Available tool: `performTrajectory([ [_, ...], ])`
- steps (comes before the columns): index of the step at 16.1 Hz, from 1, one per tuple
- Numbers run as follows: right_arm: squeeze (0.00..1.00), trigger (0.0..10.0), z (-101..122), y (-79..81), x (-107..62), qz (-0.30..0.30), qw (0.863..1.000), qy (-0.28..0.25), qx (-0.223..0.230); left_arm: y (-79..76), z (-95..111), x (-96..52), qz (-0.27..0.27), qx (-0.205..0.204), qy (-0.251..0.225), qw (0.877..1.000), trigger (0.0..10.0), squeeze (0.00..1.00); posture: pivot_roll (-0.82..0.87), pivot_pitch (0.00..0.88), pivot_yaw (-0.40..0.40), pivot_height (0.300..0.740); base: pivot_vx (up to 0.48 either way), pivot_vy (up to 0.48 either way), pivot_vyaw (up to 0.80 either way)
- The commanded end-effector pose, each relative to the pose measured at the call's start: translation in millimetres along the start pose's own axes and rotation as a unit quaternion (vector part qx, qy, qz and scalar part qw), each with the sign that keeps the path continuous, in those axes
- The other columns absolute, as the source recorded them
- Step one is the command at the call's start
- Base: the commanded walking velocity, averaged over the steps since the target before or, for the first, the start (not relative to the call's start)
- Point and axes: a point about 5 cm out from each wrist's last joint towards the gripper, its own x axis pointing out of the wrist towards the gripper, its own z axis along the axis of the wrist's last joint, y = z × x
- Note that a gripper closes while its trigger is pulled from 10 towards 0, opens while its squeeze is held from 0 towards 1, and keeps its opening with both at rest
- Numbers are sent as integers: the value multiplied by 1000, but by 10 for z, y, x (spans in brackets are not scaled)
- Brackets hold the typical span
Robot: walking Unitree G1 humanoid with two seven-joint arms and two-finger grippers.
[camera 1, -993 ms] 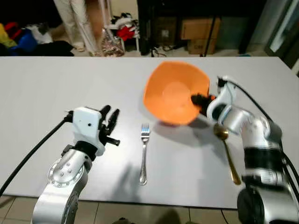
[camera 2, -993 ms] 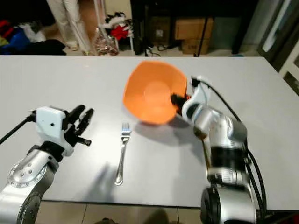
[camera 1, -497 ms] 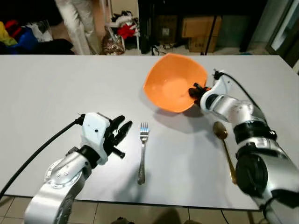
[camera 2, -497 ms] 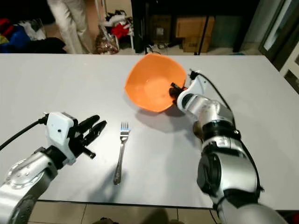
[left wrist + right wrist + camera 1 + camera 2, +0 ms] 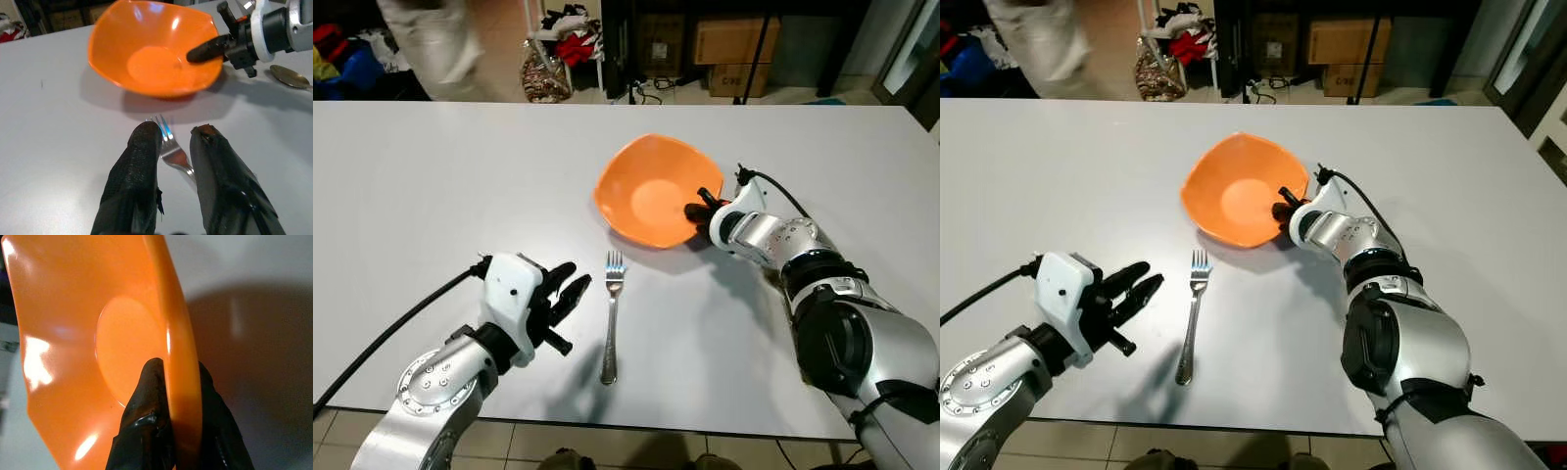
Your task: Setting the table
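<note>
orange bowl [image 5: 649, 189] is held tilted just above the white table [image 5: 431, 186], a little beyond the middle of it, with a shadow under its near side. the right gripper [image 5: 697, 208] is clamped on the bowl's right rim; in the right wrist view one finger [image 5: 146, 406] lies inside the bowl and the other presses the outer wall, the rim pinched between them. the right arm reaches in from the near right edge with a black cable looping over its wrist.

a silver fork [image 5: 611, 315] lies on the table nearer than the bowl, tines pointing toward it, handle toward the near edge. the left gripper [image 5: 564, 291] hovers just left of the fork, pointing up and to the right; its two fingers [image 5: 138, 181] are parted by a narrow gap and hold nothing. in the left wrist view the fork's tines show in that gap, with the bowl beyond them.

a spoon [image 5: 289, 76] lies on the table by the right arm, its bowl end visible in the left wrist view.

beyond the far edge of the table are cardboard boxes [image 5: 722, 39], a heap of clothes [image 5: 570, 22] and a blurred person [image 5: 426, 39].
</note>
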Motion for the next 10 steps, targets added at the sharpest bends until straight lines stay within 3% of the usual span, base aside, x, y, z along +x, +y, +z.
performTrajectory([
  [1,0,10000,61,161,10,18,1000,-14,4,-32,27,-14,-12,2,0,1000,10000,0,-75,89,49,740,0,0,0],
  [10,0,10000,-110,230,96,-21,1000,0,8,4,37,-69,-8,8,15,1000,10000,0,-45,103,60,740,0,0,0],
])
